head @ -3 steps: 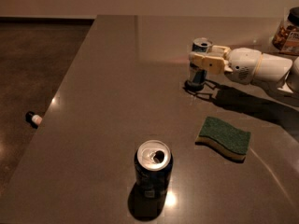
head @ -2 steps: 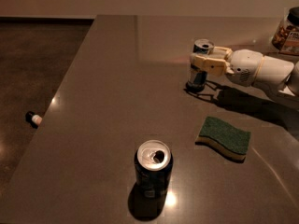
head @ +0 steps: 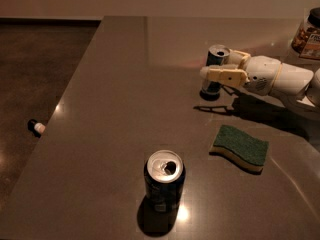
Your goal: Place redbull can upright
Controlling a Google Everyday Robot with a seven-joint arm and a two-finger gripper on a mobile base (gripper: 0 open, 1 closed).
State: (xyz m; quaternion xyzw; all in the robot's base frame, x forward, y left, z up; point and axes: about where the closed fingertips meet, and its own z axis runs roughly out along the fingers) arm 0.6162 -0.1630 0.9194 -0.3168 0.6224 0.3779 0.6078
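Note:
The redbull can (head: 215, 79) is slim, blue and silver, and stands upright on the dark table (head: 120, 99) at the right of the middle. Its silver top faces up and its base rests on the surface. My gripper (head: 217, 66) reaches in from the right on a white arm (head: 280, 79). One cream finger (head: 225, 75) crosses the can's front and the other sits behind it, but the jaws are open around the can's upper half.
A wider dark navy can (head: 164, 181) stands opened near the front edge. A green sponge (head: 240, 146) lies right of it. A jar (head: 309, 34) stands at the far right. A small object (head: 36, 127) lies on the floor at the left.
The gripper and the can have shifted very slightly to the right. The can stays upright between the open jaws. Nothing else has moved.

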